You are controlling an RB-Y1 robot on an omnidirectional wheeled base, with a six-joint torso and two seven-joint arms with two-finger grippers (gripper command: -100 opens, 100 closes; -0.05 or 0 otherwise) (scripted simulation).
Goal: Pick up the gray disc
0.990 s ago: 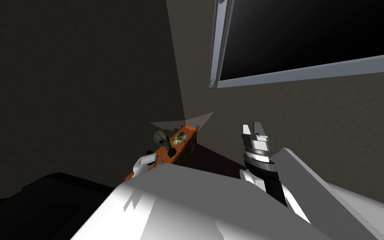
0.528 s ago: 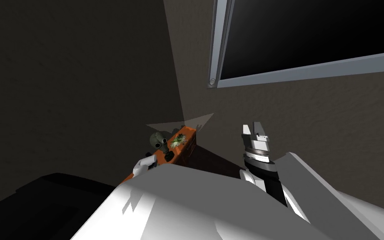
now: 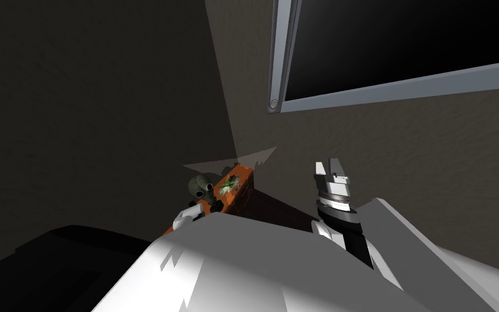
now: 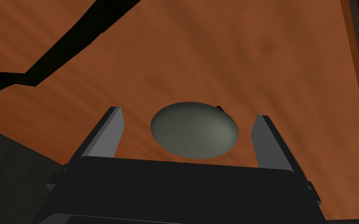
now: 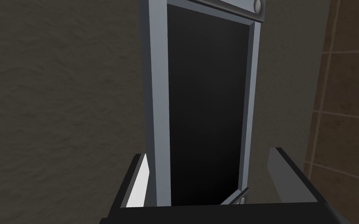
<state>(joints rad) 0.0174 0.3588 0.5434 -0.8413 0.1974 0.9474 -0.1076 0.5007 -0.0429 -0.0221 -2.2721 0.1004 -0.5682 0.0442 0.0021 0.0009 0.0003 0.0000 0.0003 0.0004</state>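
Now my left gripper (image 4: 188, 114) hangs spread wide over the gray disc (image 4: 194, 130), which lies flat on the orange-brown top (image 4: 221, 54) between my two fingers, neither one touching it. The disc looks low and domed, so if I close too high the blades may ride over its rim and skid it away. My right gripper (image 3: 330, 164), fingers apart, is raised at my right, holding nothing.

Bare orange table (image 4: 213, 58) shows on each side of the gray disc (image 4: 194, 130), inside the spread fingers (image 4: 110, 130) of the left gripper (image 4: 188, 114).
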